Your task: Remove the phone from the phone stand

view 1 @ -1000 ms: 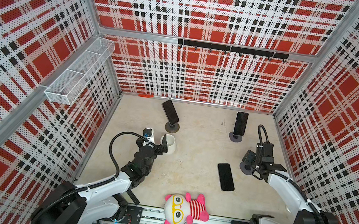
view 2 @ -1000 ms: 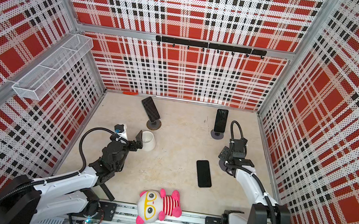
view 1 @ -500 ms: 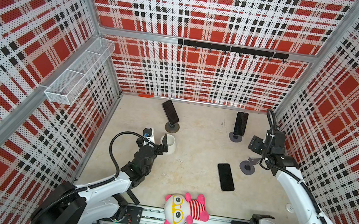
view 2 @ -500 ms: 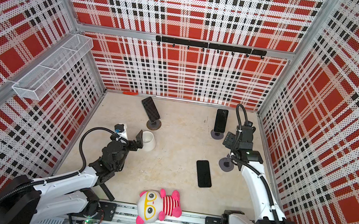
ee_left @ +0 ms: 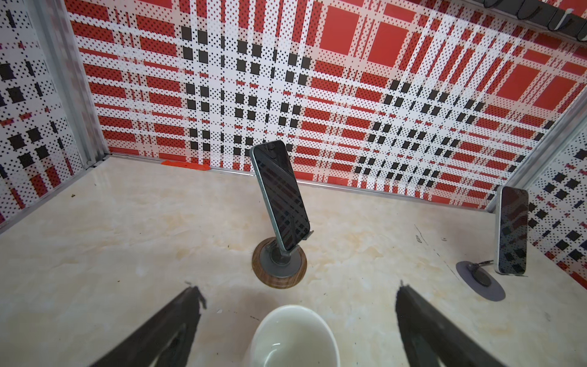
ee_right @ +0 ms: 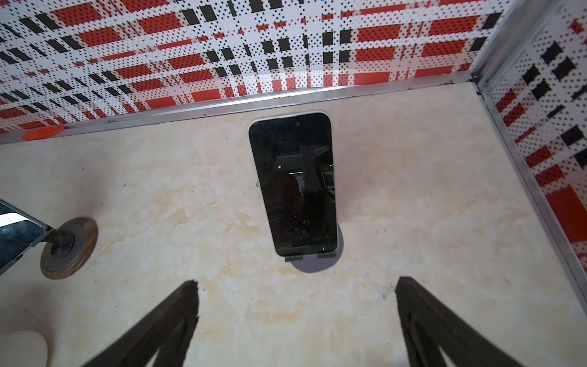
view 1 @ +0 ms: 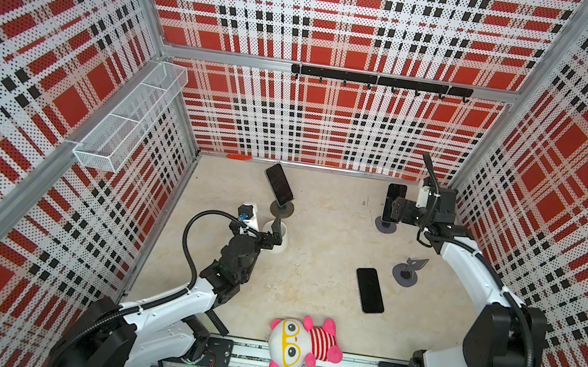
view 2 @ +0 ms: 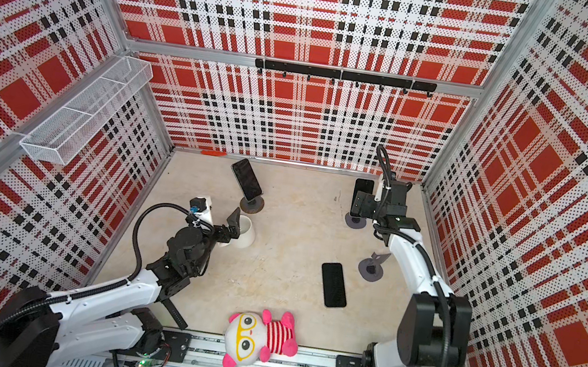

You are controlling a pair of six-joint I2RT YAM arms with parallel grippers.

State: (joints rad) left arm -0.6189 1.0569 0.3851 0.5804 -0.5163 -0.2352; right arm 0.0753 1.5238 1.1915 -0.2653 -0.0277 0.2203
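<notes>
The black slab phone (ee_right: 295,184) stands propped on its grey round-based stand (ee_right: 320,265) at the back right. The right gripper (ee_right: 295,286) is just in front of it, jaws spread wide and gripping nothing (only beige tabletop (ee_right: 254,286) between). The left gripper (ee_left: 297,289), also agape, hovers over a white ceramic cup (ee_left: 293,336); a second black phone (view 1: 370,290) lies flat beside an empty grey stand (view 1: 405,274).

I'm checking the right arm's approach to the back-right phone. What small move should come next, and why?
Probably ease the right gripper forward until its fingers flank the phone at its side edges, ready to close. In the right wrist view the jaws are open, the phone stands on its grey stand centred ahead of them, and nothing is gripped yet.
</notes>
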